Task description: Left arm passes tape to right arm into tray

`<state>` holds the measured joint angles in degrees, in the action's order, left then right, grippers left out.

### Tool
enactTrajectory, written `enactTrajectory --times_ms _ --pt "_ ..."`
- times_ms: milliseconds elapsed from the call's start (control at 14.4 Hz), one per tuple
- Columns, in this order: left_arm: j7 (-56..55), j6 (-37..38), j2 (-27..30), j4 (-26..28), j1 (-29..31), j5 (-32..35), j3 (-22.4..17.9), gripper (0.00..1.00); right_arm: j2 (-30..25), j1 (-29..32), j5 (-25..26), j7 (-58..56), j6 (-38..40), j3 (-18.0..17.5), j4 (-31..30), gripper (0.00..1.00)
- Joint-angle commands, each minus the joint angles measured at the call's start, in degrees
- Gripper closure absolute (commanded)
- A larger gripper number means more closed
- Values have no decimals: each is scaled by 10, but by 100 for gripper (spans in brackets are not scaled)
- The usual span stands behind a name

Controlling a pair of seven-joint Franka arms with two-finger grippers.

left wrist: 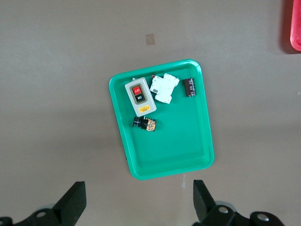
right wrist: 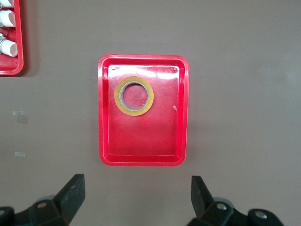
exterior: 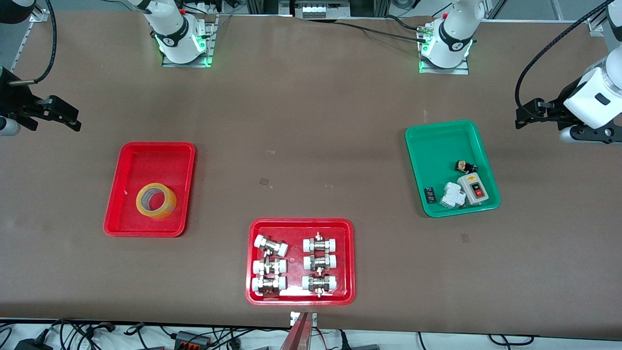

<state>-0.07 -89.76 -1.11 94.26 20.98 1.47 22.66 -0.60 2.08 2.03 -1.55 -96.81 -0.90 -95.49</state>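
1. Front view: you have the translucent yellow-amber ring of adhesive tape point(exterior: 156, 200) lying flat in the shallow bright red rectangular plastic tray point(exterior: 127, 194), toward the right arm's end of the table, in the part of the tray nearer the camera.
2. Right gripper point(exterior: 62, 116): up in the air over bare table at the right arm's end, fingers spread apart, holding nothing. The right wrist view looks straight down on that tray point(right wrist: 106, 117) and the tape point(right wrist: 134, 96), both black fingertips point(right wrist: 70, 193) wide apart.
3. Left gripper point(exterior: 527, 114): up over bare table at the left arm's end, jaws apart, empty. The left wrist view shows the green plastic tray point(left wrist: 188, 155) below it.
4. The green tray point(exterior: 432, 146) holds a grey switch box point(exterior: 474, 189) with a red button, a white breaker block point(exterior: 453, 194) and small dark parts.
5. A second red tray point(exterior: 252, 262) of metal-and-white pipe fittings point(exterior: 319, 264) sits nearest the camera, between the other two trays.
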Motion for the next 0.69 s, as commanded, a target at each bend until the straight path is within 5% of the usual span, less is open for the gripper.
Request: enactTrajectory --times_ms 0,139,624 --pt "3 6 1 -5 4 -10 0 0 -10 -7 -22 8 6 7 -7 0" --pt "3 6 1 -5 4 -10 0 0 -13 -1 -45 6 7 11 -9 0" --pt "3 6 1 -5 4 -10 0 0 -20 -3 -12 4 10 6 -11 0"
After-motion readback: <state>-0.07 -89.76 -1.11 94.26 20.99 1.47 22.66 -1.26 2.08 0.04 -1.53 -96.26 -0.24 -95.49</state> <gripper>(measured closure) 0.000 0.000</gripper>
